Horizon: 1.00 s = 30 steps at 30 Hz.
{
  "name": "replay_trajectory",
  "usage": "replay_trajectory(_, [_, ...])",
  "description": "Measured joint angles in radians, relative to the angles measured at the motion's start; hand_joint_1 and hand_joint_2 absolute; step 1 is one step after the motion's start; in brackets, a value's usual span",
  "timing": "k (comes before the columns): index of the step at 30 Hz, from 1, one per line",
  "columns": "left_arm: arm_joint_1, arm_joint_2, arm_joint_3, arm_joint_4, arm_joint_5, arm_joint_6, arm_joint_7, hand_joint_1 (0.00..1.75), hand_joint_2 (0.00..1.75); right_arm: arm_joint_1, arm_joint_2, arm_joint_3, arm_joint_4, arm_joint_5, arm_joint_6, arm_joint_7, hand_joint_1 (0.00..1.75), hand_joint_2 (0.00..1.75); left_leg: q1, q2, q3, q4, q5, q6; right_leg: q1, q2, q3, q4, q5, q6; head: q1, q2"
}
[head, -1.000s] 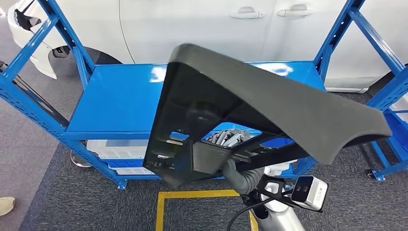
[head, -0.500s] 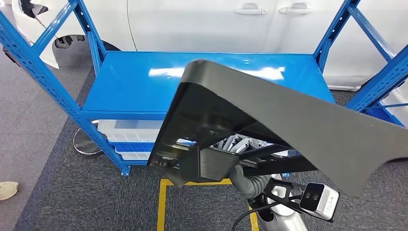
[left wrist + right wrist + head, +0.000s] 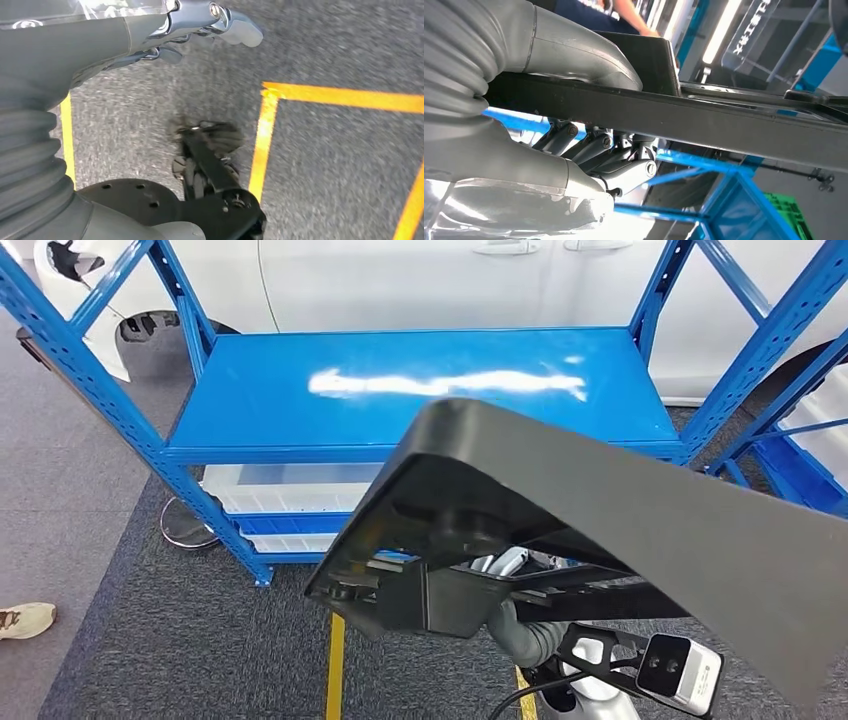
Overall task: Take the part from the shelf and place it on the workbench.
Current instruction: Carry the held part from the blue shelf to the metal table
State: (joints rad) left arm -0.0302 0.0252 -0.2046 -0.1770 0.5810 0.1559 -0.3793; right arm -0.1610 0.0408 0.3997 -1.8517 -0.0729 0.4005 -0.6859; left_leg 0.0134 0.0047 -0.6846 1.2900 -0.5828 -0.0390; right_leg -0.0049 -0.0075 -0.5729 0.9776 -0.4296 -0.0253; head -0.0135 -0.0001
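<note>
The right hand (image 3: 515,625) grips the dark part (image 3: 600,510) from beneath, holding it above itself in front of the blue shelf (image 3: 420,390). Its wrist view adds the thumb over a flat bar of the part (image 3: 704,120), fingers (image 3: 614,150) curled beneath. The left hand (image 3: 150,35) hangs over grey carpet (image 3: 325,165), fingers loosely apart and holding nothing.

Right wrist view: pale lettering on a translucent hanging panel (image 3: 751,30) at about 1 o'clock, turned sideways and blurred; characters cannot be made out. No other text, labels or numbers are readable.
</note>
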Motion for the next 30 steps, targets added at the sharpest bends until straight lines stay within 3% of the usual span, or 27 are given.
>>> replay_trajectory(1, [0.001, 0.0, 0.003, 0.0, 0.002, 0.003, 0.0, 0.0, 1.75, 0.0, 0.0, -0.002, 0.0, -0.001, 0.006, 0.0, 1.75, 1.75, 0.001, 0.0, 0.023, -0.011, 0.025, -0.001, 0.0, 0.0, -0.015, 0.004, 0.009, 0.002, 0.0, 0.0])
replay_trajectory(3, [0.001, 0.0, 0.006, 0.0, 0.004, 0.007, 0.0, 0.0, 1.75, 0.0, -0.001, -0.007, 0.0, -0.002, 0.012, 0.0, 1.75, 1.75, 0.002, 0.0, 0.117, -0.13, 0.071, 0.0, -0.001, -0.001, -0.041, 0.015, 0.023, 0.009, 0.0, 0.0])
replay_trajectory(5, [0.0, 0.0, 0.008, 0.0, 0.006, 0.008, 0.0, 0.0, 1.75, -0.001, -0.001, -0.012, 0.0, 0.0, 0.011, 0.0, 1.75, 1.75, 0.0, -0.002, 0.203, -0.267, 0.066, 0.009, 0.002, -0.001, -0.058, 0.024, 0.036, 0.019, 0.001, 0.0])
replay_trajectory(7, [0.001, -0.001, 0.008, 0.0, 0.006, 0.007, -0.002, 0.0, 1.75, -0.001, -0.002, -0.016, 0.0, 0.004, 0.01, 0.0, 1.75, 1.75, -0.005, -0.004, 0.222, -0.314, 0.056, 0.021, 0.002, -0.002, -0.065, 0.025, 0.052, 0.031, 0.001, 0.0])
replay_trajectory(9, [0.001, -0.004, 0.008, 0.0, 0.005, 0.006, -0.002, 0.0, 1.75, 0.0, -0.003, -0.019, 0.0, 0.009, 0.008, 0.0, 1.75, 1.75, -0.003, -0.002, 0.207, -0.314, 0.072, 0.036, 0.001, 0.001, -0.076, 0.031, 0.05, 0.043, 0.002, 0.0])
replay_trajectory(10, [0.001, -0.006, 0.008, 0.0, 0.004, 0.007, -0.001, 0.0, 1.75, 0.001, -0.003, -0.02, 0.0, 0.013, 0.007, 0.0, 1.75, 1.75, -0.001, 0.0, 0.198, -0.316, 0.081, 0.045, 0.0, 0.003, -0.087, 0.052, 0.027, 0.048, 0.003, 0.0])
replay_trajectory(13, [0.001, -0.008, 0.008, 0.0, 0.003, 0.013, 0.005, 0.0, 1.75, 0.003, -0.004, -0.024, 0.0, 0.018, -0.001, 0.0, 1.75, 1.75, -0.002, 0.004, 0.167, -0.317, 0.106, 0.059, -0.003, 0.006, -0.144, 0.224, -0.1, 0.059, 0.007, 0.0])
replay_trajectory(14, [0.001, -0.008, 0.008, 0.0, 0.003, 0.015, 0.009, 0.0, 1.75, 0.003, -0.005, -0.025, 0.0, 0.019, -0.004, 0.0, 1.75, 1.75, -0.003, 0.004, 0.157, -0.316, 0.113, 0.06, -0.003, 0.006, -0.158, 0.284, -0.123, 0.06, 0.007, 0.0])
replay_trajectory(15, [0.001, -0.008, 0.008, 0.0, 0.003, 0.017, 0.012, 0.0, 1.75, 0.004, -0.006, -0.025, 0.0, 0.019, -0.006, 0.0, 1.75, 1.75, -0.004, 0.004, 0.147, -0.315, 0.12, 0.06, -0.003, 0.006, -0.159, 0.316, -0.124, 0.06, 0.007, 0.0])
replay_trajectory(16, [0.001, -0.008, 0.008, 0.0, 0.002, 0.019, 0.014, 0.0, 1.75, 0.004, -0.006, -0.025, 0.0, 0.02, -0.008, 0.0, 1.75, 1.75, -0.005, 0.004, 0.138, -0.313, 0.126, 0.059, -0.002, 0.006, -0.141, 0.308, -0.108, 0.059, 0.007, 0.0])
replay_trajectory(18, [0.001, -0.01, 0.008, 0.0, 0.002, 0.022, 0.017, 0.0, 1.75, 0.004, -0.007, -0.024, 0.0, 0.02, -0.008, 0.0, 1.75, 1.75, -0.007, 0.003, 0.126, -0.311, 0.136, 0.055, 0.0, 0.006, -0.051, 0.183, -0.063, 0.048, 0.007, 0.0])
replay_trajectory(20, [0.0, -0.012, 0.008, 0.0, 0.0, 0.023, 0.017, 0.0, 1.75, 0.003, -0.007, -0.024, 0.0, 0.02, -0.009, 0.0, 1.75, 1.75, -0.009, 0.003, 0.119, -0.309, 0.143, 0.048, 0.007, 0.006, 0.036, 0.045, -0.049, 0.034, 0.006, 0.0])
replay_trajectory(21, [0.0, -0.013, 0.008, 0.0, -0.001, 0.023, 0.017, 0.0, 1.75, 0.002, -0.007, -0.025, -0.001, 0.02, -0.01, 0.0, 1.75, 1.75, -0.009, 0.004, 0.117, -0.309, 0.147, 0.043, 0.01, 0.006, 0.055, 0.011, -0.051, 0.028, 0.006, 0.0])
replay_trajectory(24, [0.0, -0.013, 0.008, 0.0, -0.005, 0.024, 0.018, 0.0, 1.75, 0.003, -0.008, -0.025, -0.002, 0.021, -0.018, 0.0, 1.75, 1.75, -0.01, 0.003, 0.114, -0.312, 0.154, 0.028, 0.008, 0.005, 0.057, -0.008, -0.044, 0.015, 0.007, 0.0])
replay_trajectory(26, [0.0, -0.013, 0.008, 0.0, -0.005, 0.024, 0.017, 0.0, 1.75, 0.003, -0.008, -0.025, -0.004, 0.022, -0.024, 0.0, 1.75, 1.75, -0.01, 0.002, 0.099, -0.275, 0.124, 0.017, 0.001, 0.003, 0.057, -0.019, -0.034, 0.005, 0.005, 0.0])
replay_trajectory(29, [0.001, -0.012, 0.008, 0.0, -0.005, 0.024, 0.018, 0.0, 1.75, 0.004, -0.01, -0.025, -0.005, 0.024, -0.028, 0.0, 1.75, 1.75, -0.004, 0.001, 0.027, -0.096, 0.027, 0.005, 0.001, 0.004, 0.048, -0.015, -0.029, 0.0, 0.004, 0.0])
replay_trajectory(30, [0.001, -0.012, 0.008, 0.0, -0.005, 0.024, 0.018, 0.0, 1.75, 0.006, -0.011, -0.025, -0.005, 0.023, -0.029, 0.0, 1.75, 1.75, -0.003, 0.001, 0.011, -0.053, 0.017, 0.003, 0.002, 0.007, 0.044, -0.012, -0.029, -0.001, 0.004, 0.0])
